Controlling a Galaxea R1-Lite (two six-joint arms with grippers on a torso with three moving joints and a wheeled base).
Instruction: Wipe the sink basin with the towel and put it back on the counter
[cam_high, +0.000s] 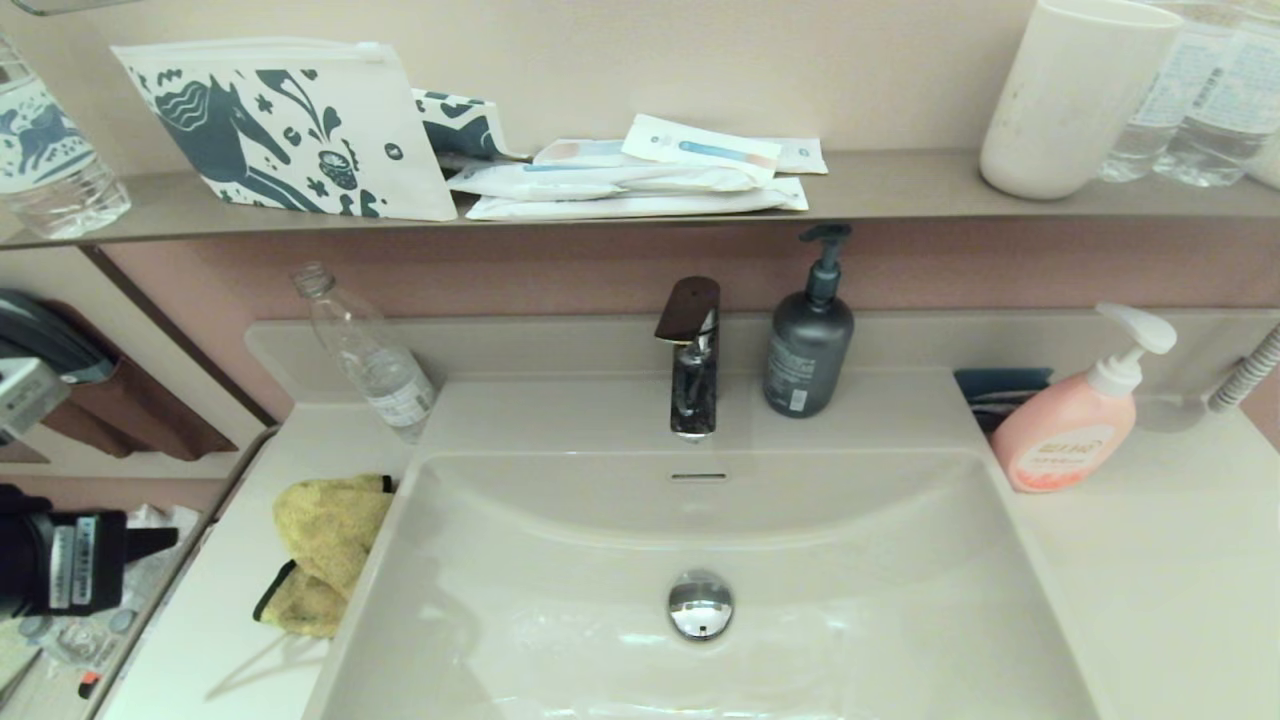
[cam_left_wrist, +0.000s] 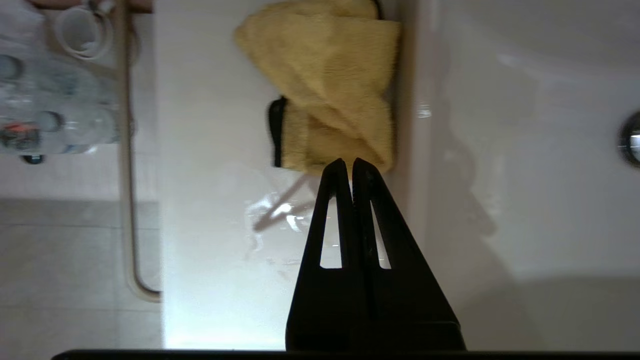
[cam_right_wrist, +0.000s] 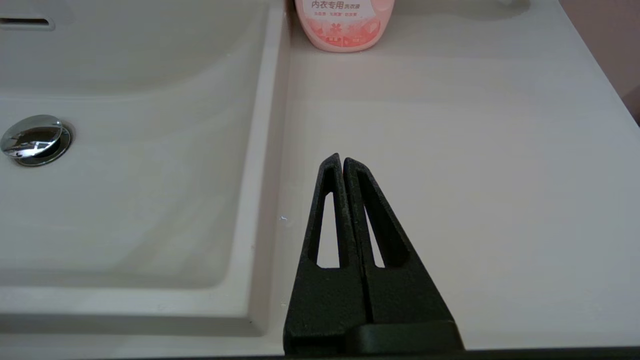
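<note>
The mustard-yellow towel (cam_high: 325, 545) lies crumpled on the cream counter (cam_high: 230, 620), against the left rim of the sink basin (cam_high: 800, 560). In the left wrist view the towel (cam_left_wrist: 330, 85) shows its black edging. My left gripper (cam_left_wrist: 348, 161) is shut with nothing between its fingers, its tips at the towel's near edge above the counter (cam_left_wrist: 210, 200). My right gripper (cam_right_wrist: 341, 157) is shut and empty over the counter (cam_right_wrist: 450, 150), right of the basin (cam_right_wrist: 125, 200). Only my left gripper shows in the head view.
A chrome drain plug (cam_high: 700, 604) sits mid-basin, with the faucet (cam_high: 692, 360) behind it. A clear bottle (cam_high: 370, 355), a dark pump bottle (cam_high: 808, 335) and a pink pump bottle (cam_high: 1075, 420) stand on the counter. A shelf (cam_high: 900, 190) above holds pouches and a cup.
</note>
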